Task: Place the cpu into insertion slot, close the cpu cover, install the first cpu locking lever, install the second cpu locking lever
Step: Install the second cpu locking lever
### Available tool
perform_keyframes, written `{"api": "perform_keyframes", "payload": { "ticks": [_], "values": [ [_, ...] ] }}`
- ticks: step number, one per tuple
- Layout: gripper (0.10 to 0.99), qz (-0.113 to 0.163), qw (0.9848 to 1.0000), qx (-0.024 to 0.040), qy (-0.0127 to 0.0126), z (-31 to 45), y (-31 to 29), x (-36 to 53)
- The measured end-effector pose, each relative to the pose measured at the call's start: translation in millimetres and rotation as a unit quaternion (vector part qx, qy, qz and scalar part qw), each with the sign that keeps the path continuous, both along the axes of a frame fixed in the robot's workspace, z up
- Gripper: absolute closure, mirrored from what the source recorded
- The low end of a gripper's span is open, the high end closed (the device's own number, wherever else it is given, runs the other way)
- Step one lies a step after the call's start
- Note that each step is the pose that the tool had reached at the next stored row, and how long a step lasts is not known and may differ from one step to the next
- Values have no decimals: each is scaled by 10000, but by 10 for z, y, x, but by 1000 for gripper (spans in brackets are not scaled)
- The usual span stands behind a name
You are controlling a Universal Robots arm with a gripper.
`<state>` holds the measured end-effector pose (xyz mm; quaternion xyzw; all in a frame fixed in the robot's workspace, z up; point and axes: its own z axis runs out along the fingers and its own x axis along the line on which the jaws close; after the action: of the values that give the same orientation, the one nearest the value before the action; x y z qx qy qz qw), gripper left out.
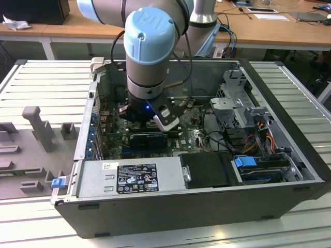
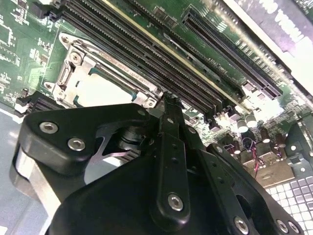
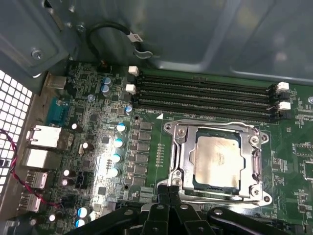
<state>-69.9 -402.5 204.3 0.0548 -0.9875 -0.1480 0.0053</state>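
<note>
my gripper (image 3: 168,192) fingertips pressed together, holding nothing | cpu (image 3: 216,159) seated in insertion slot (image 3: 182,161) | cpu cover (image 3: 254,159) edge just beyond my tips

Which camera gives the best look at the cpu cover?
The first wrist view: the cpu cover lies closed over the cpu, most of its frame visible. The second wrist view shows it partly behind the gripper.

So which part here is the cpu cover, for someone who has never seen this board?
On the green motherboard inside the open grey computer case, look beside the long black memory slots. The cpu cover is the thin grey metal frame around the pale square cpu.
</note>
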Motion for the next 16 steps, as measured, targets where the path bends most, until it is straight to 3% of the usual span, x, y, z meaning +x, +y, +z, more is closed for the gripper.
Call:
{"api": "perform_keyframes", "payload": {
  "ticks": [16],
  "values": [
    [980, 3, 9999, 166, -5, -106, 1, -32]
  ]
}}
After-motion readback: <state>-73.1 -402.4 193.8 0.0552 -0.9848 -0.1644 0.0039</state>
